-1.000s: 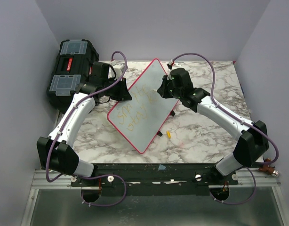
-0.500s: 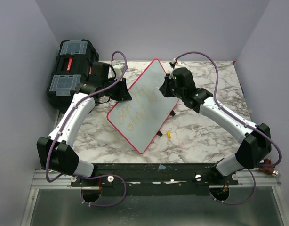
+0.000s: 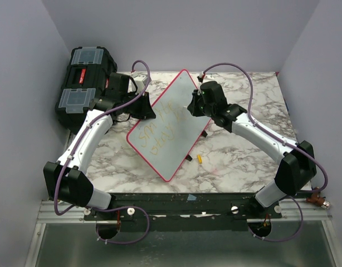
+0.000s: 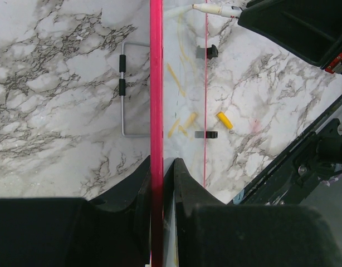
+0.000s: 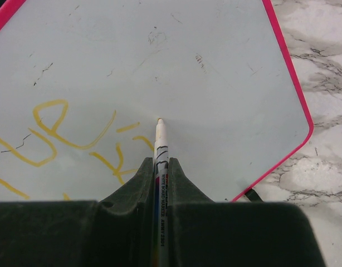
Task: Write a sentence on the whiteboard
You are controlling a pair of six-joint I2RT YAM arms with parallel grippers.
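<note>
**kev:** so where does this go wrong from here? the whiteboard (image 3: 170, 161) sits tilted across the middle of the marble table (image 3: 238, 161); the left gripper (image 4: 160, 164) is pinched on nothing but the thin pink frame, on the side toward the black toolbox (image 3: 84, 83); the right gripper (image 5: 160, 164) is squeezed on the marker (image 5: 159, 146), tip at the white surface just right of the sentence (image 5: 54, 130).

**mo:** my worry is the board; one narrow clamp on one edge, and the marker pushing well away from it; press too hard and I'd guess the board twists or slips in the fingers and the stroke wanders. also the ink is pale yellow-orange; too light a touch may leave nothing readable; and the pen could creep back between the fingers.

**kev:** do the views differ much?

**mo:** yeah; the right wrist view best shows the tip and the letter shapes; the top view just gives two faint lines. only the left wrist view shows the frame seated between both fingers, plus a grey wire loop (image 4: 129, 89) on the board's back side. what looks like the yellow marker cap (image 3: 199, 158) lies loose near the board; top and left wrist catch it, right wrist doesn't.
</note>
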